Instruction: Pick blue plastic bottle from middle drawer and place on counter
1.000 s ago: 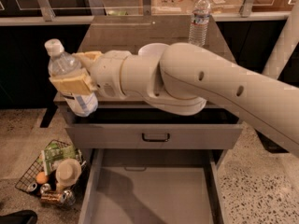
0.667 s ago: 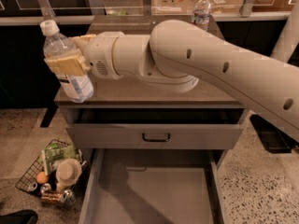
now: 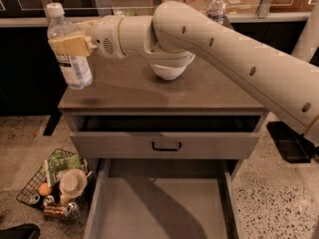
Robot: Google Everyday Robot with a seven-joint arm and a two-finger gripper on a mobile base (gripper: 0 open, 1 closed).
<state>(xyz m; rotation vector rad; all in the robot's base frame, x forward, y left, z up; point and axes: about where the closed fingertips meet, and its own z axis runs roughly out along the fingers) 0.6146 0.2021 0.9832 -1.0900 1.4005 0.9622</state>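
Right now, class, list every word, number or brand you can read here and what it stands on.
No text can be read.
Label on the blue plastic bottle, clamped in the gripper at the left edge of the counter: too blurred.
Label on the water bottle behind: too small.
Green packet in the basket: blurred.

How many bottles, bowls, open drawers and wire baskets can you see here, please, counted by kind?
Bottles: 2, the blue plastic bottle clamped in the gripper at upper left, and a water bottle at the back
Bowls: 1, the white bowl on the counter
Open drawers: 2, the handled drawer and the middle drawer
Wire baskets: 1, the wire basket on the floor
Total: 6
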